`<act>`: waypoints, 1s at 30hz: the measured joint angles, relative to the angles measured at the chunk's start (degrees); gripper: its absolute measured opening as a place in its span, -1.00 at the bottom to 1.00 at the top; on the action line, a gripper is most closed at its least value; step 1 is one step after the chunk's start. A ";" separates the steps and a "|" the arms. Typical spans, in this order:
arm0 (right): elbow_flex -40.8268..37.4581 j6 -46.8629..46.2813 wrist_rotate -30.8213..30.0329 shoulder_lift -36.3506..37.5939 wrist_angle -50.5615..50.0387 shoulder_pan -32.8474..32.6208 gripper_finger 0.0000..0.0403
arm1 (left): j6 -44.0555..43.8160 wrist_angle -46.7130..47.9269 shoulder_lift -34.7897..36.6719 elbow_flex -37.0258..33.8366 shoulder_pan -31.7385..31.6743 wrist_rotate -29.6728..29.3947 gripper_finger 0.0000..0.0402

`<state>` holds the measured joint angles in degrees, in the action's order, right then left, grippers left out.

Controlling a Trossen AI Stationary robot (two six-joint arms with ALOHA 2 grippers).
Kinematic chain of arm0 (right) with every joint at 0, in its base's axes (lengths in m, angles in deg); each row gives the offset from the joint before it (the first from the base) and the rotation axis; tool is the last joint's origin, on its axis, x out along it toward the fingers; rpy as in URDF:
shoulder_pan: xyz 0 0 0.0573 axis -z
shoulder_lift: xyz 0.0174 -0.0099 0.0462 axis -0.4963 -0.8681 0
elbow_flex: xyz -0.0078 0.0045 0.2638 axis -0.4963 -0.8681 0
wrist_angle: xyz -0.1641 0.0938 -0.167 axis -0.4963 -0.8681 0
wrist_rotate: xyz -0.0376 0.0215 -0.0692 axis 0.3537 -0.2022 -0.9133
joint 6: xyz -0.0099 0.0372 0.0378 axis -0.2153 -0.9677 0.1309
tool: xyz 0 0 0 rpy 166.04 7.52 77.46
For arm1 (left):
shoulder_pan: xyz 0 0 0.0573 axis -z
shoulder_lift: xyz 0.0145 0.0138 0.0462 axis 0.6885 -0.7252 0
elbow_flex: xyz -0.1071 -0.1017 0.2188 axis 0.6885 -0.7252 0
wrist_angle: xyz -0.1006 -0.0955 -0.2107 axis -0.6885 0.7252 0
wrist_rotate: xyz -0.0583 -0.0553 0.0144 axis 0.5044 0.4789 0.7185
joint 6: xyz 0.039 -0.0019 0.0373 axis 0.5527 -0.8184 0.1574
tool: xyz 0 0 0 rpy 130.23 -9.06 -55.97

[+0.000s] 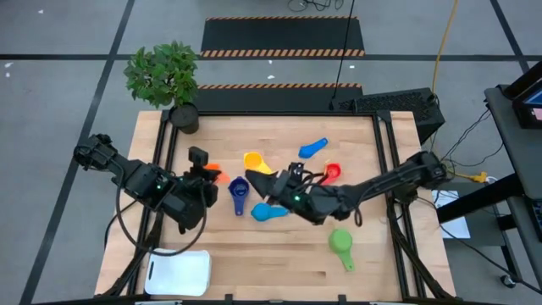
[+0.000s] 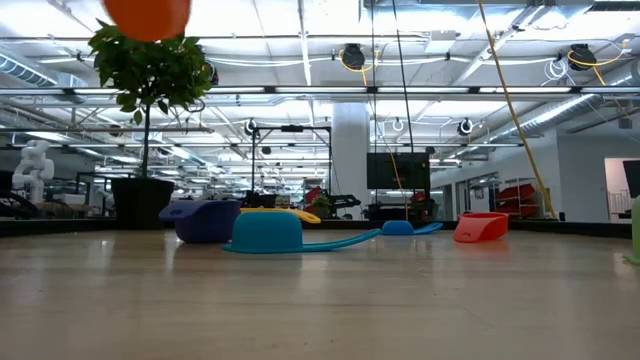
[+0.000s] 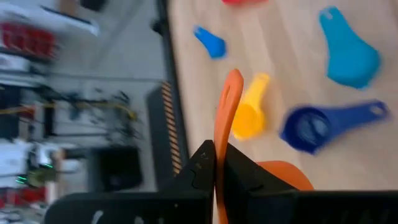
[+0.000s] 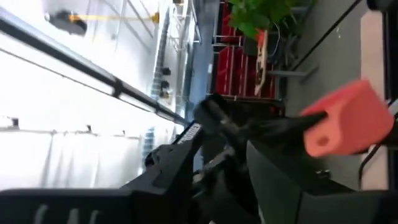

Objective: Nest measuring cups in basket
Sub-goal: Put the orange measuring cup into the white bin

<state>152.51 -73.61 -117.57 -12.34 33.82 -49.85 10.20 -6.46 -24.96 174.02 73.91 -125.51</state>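
Observation:
My left gripper (image 1: pixel 206 175) is over the table's left part, shut on the orange measuring cup (image 1: pixel 212 169), which is lifted high (image 2: pixel 147 15). My right gripper (image 1: pixel 261 181) hovers open over the middle of the table, above the yellow cup (image 1: pixel 252 160) and the dark blue cup (image 1: pixel 238 194), with nothing between its fingers (image 4: pixel 180 155). Lying upside down are the large light blue cup (image 1: pixel 269 212), a small blue cup and the green cup (image 1: pixel 341 245); the red cup is upright. The white basket (image 1: pixel 179 273) sits at the near left corner. My left gripper pinches the orange cup's flat handle (image 3: pixel 219 140) between its two fingers, which lie along the handle. The handle's free end sticks out past the fingertips, and the bowl (image 3: pixel 283 177) sits back beside the fingers. The cup is lifted clear of the table.
A potted plant (image 1: pixel 169 80) stands at the table's far left corner. Bare wood lies along the near edge between the basket and the green cup. The two grippers are close together over the table's middle.

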 joint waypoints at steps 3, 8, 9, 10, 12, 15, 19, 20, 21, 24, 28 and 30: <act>0.00 -6.17 -0.29 -1.77 2.26 -0.13 -0.22 | 5.58 -6.76 0.00 0.00 0.00 -3.37 -0.94; 0.00 -9.84 0.07 -3.98 6.27 0.15 -0.08 | 13.38 -15.90 0.00 0.02 0.02 -8.10 -0.94; 0.00 -10.64 0.46 -4.23 6.73 0.19 -0.06 | 14.39 -16.69 -0.02 0.02 0.00 -9.08 -0.94; 0.00 -11.35 1.38 -4.40 7.11 0.40 -0.03 | 15.39 -17.08 -0.02 0.02 -0.11 -10.16 -0.94; 0.00 -12.48 2.99 -4.55 7.28 0.60 0.01 | 16.58 -17.36 -0.02 0.02 -0.57 -11.83 -0.94; 0.00 -14.38 4.58 -4.51 6.91 1.32 0.05 | 16.71 -17.34 0.00 0.02 -1.10 -13.74 -0.94; 0.00 -16.38 4.51 -4.49 6.37 2.97 0.06 | 16.84 -17.34 0.00 0.02 -1.18 -14.60 -0.94; 0.00 -16.22 4.68 -4.50 6.36 3.48 0.06 | 16.82 -17.34 0.00 0.02 -1.18 -14.57 -0.94; 0.00 -15.94 5.37 -4.50 6.38 3.96 0.06 | 16.83 -17.34 -0.01 0.02 -1.09 -14.58 -0.94; 0.02 -15.93 7.79 -4.48 6.51 5.19 0.06 | 17.17 -17.34 0.00 0.02 -1.01 -14.59 -0.94; 0.02 -16.86 8.90 -4.48 6.32 5.99 0.00 | 17.64 -17.34 0.00 0.02 -1.01 -14.60 -0.94; 0.02 -17.36 8.90 -4.48 6.01 6.27 -0.09 | 17.63 -17.34 0.00 0.02 -1.01 -14.59 -0.94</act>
<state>152.53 -90.97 -108.67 -16.82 39.83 -43.58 27.83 -23.80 -24.96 174.04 72.90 -140.10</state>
